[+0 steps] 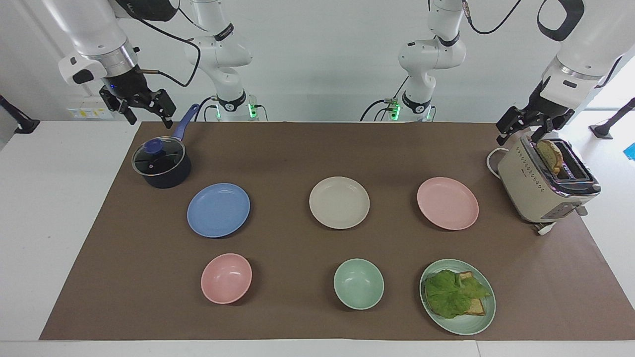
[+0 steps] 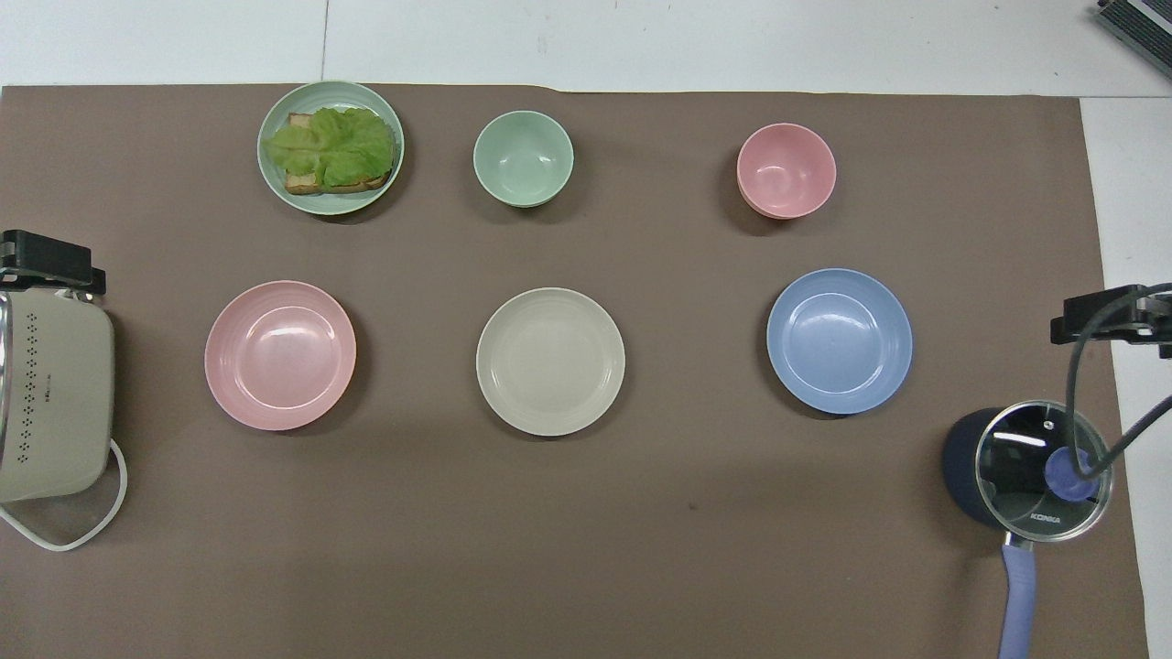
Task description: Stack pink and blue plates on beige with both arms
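Three plates lie in a row across the middle of the brown mat. The beige plate (image 1: 339, 202) (image 2: 550, 361) is in the centre. The pink plate (image 1: 447, 203) (image 2: 280, 355) lies toward the left arm's end, and the blue plate (image 1: 218, 210) (image 2: 840, 340) toward the right arm's end. All three are bare and apart. My left gripper (image 1: 521, 134) (image 2: 46, 261) hangs open and empty over the toaster's end. Near the pot my right gripper (image 1: 149, 116) (image 2: 1108, 316) is raised, open and empty too.
A lidded dark pot (image 1: 161, 163) stands nearer to the robots than the blue plate. A cream toaster (image 1: 545, 186) holding bread stands beside the pink plate. Farther out are a pink bowl (image 1: 226, 278), a green bowl (image 1: 358, 283) and a green plate (image 1: 483, 317) with lettuce and bread.
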